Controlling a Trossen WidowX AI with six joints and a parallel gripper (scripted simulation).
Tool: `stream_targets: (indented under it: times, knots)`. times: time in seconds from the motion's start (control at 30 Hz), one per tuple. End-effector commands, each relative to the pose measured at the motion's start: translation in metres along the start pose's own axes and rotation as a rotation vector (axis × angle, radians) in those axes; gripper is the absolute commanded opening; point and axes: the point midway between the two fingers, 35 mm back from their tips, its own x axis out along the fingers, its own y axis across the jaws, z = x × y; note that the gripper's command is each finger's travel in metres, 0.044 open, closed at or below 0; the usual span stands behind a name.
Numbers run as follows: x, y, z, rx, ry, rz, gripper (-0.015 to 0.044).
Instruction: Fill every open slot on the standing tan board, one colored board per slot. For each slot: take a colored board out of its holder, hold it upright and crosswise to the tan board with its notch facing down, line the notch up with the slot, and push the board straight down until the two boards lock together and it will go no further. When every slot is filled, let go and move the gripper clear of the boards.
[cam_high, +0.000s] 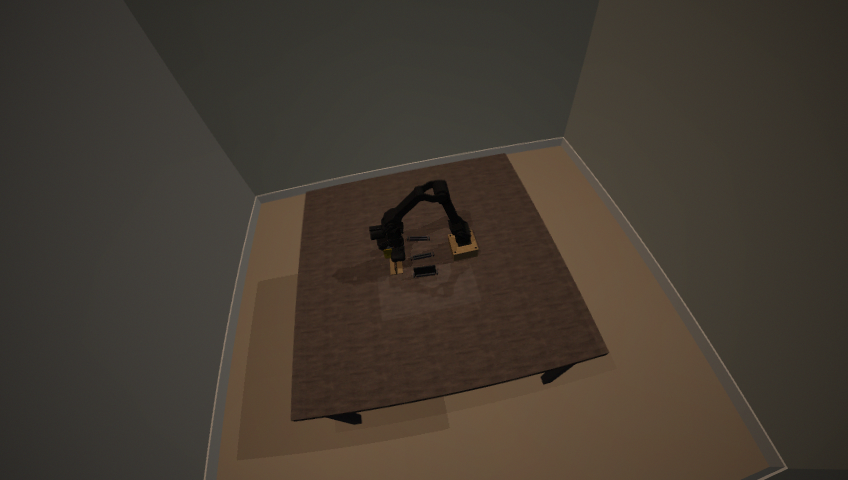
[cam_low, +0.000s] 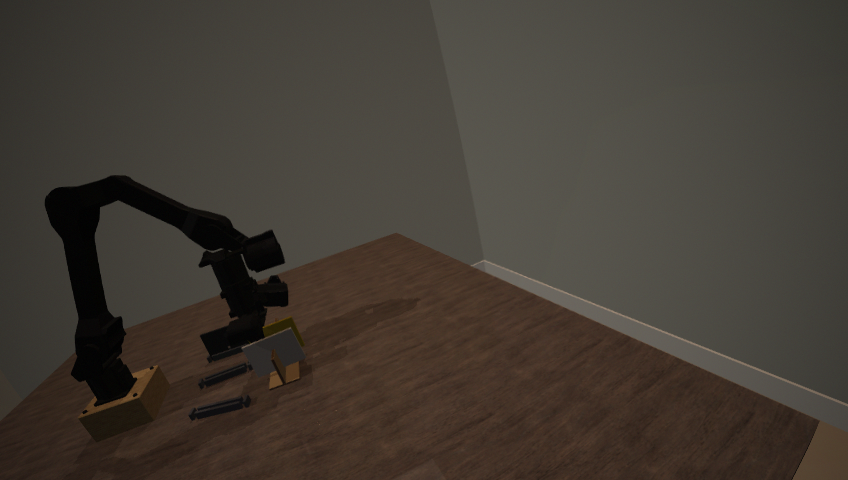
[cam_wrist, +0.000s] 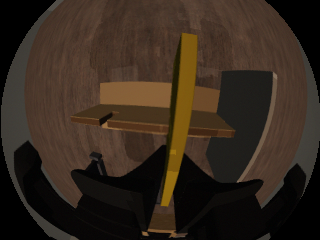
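In the top view, the brown table (cam_high: 357, 356) (cam_low: 476, 356) (cam_wrist: 145, 45) is largest. The black arm (cam_high: 410, 205) (cam_low: 148, 199) arches over it from a wooden base block (cam_high: 470, 254) (cam_low: 155, 393), between 2 and 3 o'clock of the tan board. Its gripper (cam_high: 397, 256) (cam_low: 259, 340) (cam_wrist: 168, 150) is closed on the yellow board (cam_high: 387, 253) (cam_low: 282, 325) (cam_wrist: 183, 95).

In the wrist view, the standing tan board (cam_high: 396, 267) (cam_low: 278, 367) (cam_wrist: 140, 117) runs from 9 to 3 o'clock. A grey board (cam_low: 279, 349) (cam_wrist: 245, 112) stands crosswise toward 3 o'clock; its seating depth cannot be told. The yellow board is upright and crosswise over the middle stretch, its notch hidden, so I cannot tell whether it is locked in.

From the tan board in the top view, three dark holders lie at 1 (cam_high: 418, 238) (cam_low: 219, 408), 2 (cam_high: 423, 256) (cam_low: 224, 375) and 3 o'clock (cam_high: 425, 275) (cam_low: 224, 355); the last bears a dark board (cam_high: 424, 270) (cam_low: 213, 342). Smallest is the open slot (cam_wrist: 108, 119), toward 9 o'clock in the wrist view.
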Motion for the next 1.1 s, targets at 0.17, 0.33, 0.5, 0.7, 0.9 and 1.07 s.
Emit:
stream_targets:
  times: [0.17, 0.33, 0.5, 0.7, 0.9, 1.07]
  knots:
    - [-0.0001, -0.0007, 0.0004, 0.005, 0.001, 0.001, 0.0000]
    - [-0.0001, -0.0005, -0.0002, -0.011, 0.001, 0.001, 0.0000]
    - [-0.0001, -0.0005, -0.0002, -0.011, 0.001, 0.001, 0.0000]
    - [-0.0007, -0.0004, 0.0000, -0.017, 0.001, 0.001, 0.0000]
    - [-0.0010, 0.0002, 0.0006, -0.021, 0.001, 0.001, 0.0000]
    - [-0.0003, 0.0004, 0.0001, -0.013, 0.001, 0.001, 0.0000]
